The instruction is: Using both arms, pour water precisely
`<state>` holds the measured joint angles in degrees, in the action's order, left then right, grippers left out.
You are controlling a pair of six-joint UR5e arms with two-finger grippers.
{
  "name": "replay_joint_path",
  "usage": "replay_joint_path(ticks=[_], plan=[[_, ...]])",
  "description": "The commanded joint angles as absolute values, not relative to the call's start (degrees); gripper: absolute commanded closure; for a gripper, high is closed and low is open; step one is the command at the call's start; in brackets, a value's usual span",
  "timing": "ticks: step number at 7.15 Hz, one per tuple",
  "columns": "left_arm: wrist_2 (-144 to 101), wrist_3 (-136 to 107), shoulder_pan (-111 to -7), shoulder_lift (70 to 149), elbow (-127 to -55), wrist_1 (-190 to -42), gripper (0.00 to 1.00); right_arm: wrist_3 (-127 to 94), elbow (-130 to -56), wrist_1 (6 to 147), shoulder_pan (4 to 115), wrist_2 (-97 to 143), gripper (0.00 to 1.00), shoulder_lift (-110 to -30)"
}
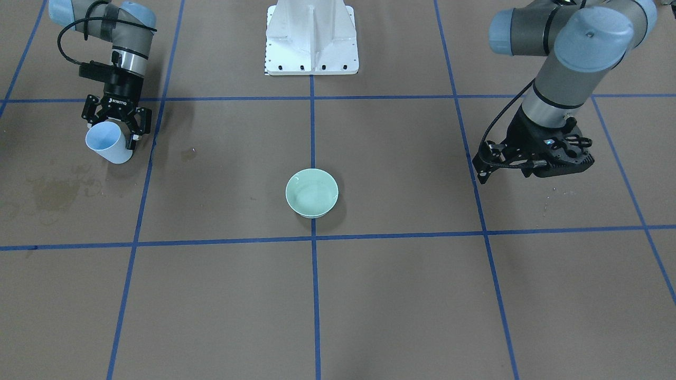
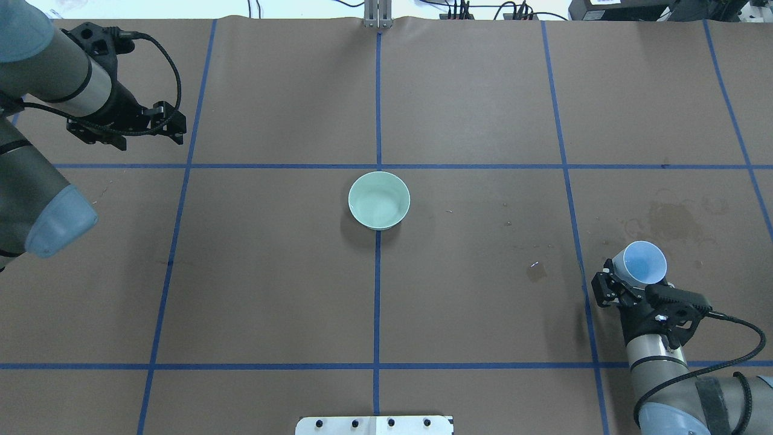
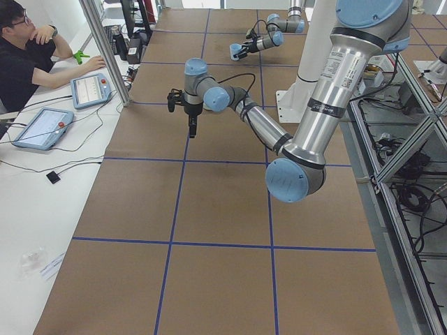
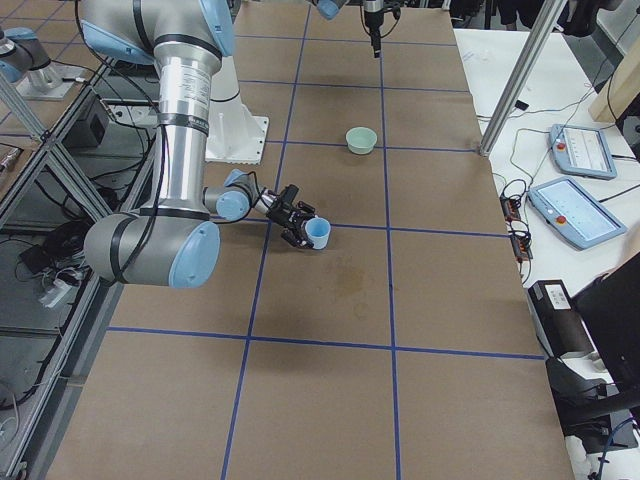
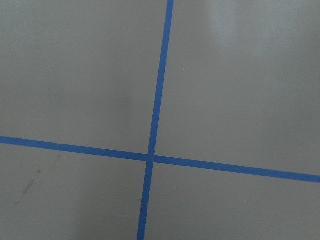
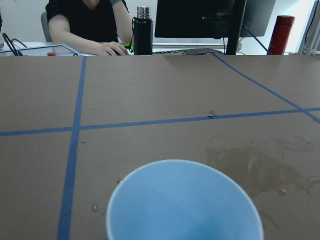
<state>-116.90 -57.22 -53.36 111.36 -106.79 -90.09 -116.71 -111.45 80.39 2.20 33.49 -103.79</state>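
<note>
My right gripper (image 2: 617,279) releases one pale blue cup (image 2: 644,261), tilted, well right of the one green bowl (image 2: 379,200) with faint glints of water (image 2: 380,208); my left gripper (image 2: 172,124) looks open, empty.

On the brown surface (image 1: 401,295) crossed by blue tape lines, a pale green round ceramic bowl (image 1: 311,192) sits at centre. The right pincer (image 1: 117,126) releases a tilted light blue plastic cup (image 1: 108,143); the left pincer (image 1: 533,158) hangs empty.
</note>
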Motion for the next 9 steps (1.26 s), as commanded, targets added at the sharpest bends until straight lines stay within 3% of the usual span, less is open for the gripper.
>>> replay_joint_path(ticks=[1, 6, 9], plan=[[-116.89, -57.22, -53.35, 111.36, -106.79, -90.09, 0.0, -116.72, -111.88, 80.42, 1.24, 33.4, 0.0, -103.8], [-116.89, -57.13, -53.35, 111.36, -106.79, -90.09, 0.0, -116.72, -114.6, 80.59, -3.16, 34.01, 0.0, -108.71], [-116.89, -57.13, -53.35, 111.44, -106.87, -90.09, 0.0, -116.81, -121.0, 81.81, -5.0, 34.97, 0.0, -112.92]])
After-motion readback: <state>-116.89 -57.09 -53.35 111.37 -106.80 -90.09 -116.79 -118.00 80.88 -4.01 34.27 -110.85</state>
